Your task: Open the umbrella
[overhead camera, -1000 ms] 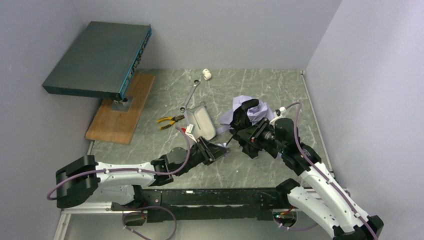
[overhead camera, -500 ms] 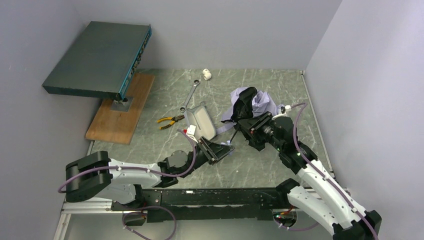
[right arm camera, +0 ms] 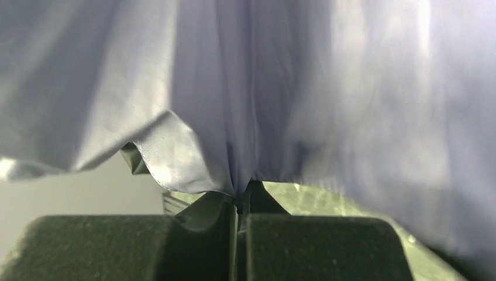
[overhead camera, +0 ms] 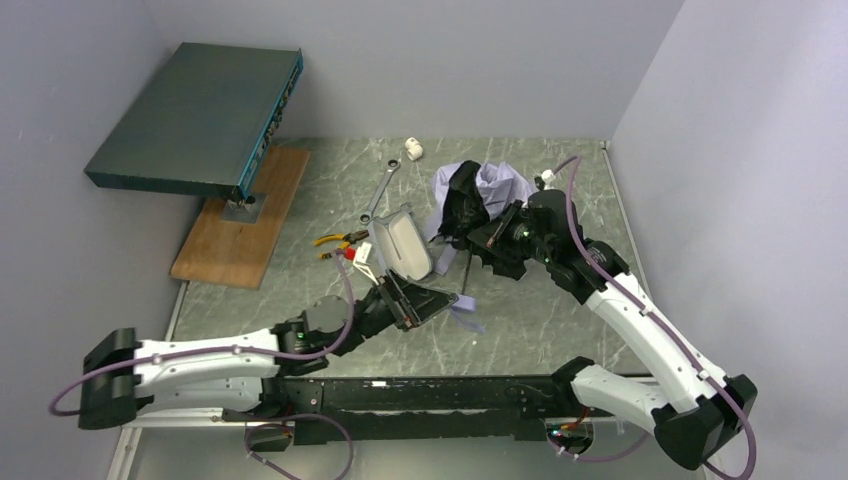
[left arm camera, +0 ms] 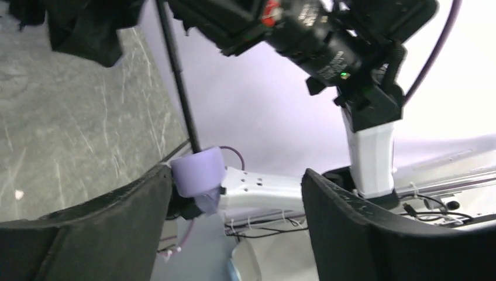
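Note:
The umbrella has a crumpled pale lilac canopy (overhead camera: 500, 185) lifted off the table at the back centre. A thin black shaft (overhead camera: 466, 272) runs down from it to a small lilac handle (overhead camera: 465, 320). My right gripper (overhead camera: 474, 235) is up in the canopy, and in the right wrist view it (right arm camera: 238, 219) is shut on the canopy's hem, with the fabric (right arm camera: 327, 88) filling that view. My left gripper (overhead camera: 420, 300) is open. In the left wrist view the handle (left arm camera: 199, 172) rests against one finger of my left gripper (left arm camera: 237, 181), with a wide gap to the other finger.
An open grey case (overhead camera: 400, 240) with pale lining lies left of the shaft. Yellow-handled pliers (overhead camera: 340, 240) lie left of it, and a wrench (overhead camera: 380, 190) and a small white part (overhead camera: 412, 150) lie behind it. A wooden board (overhead camera: 240, 215) and a dark flat box (overhead camera: 200, 115) stand at the far left. Walls close in on three sides.
My left gripper has opened and let go of the handle, and the left arm has moved up. My right gripper has shut and carried the canopy up and away, stretching the shaft.

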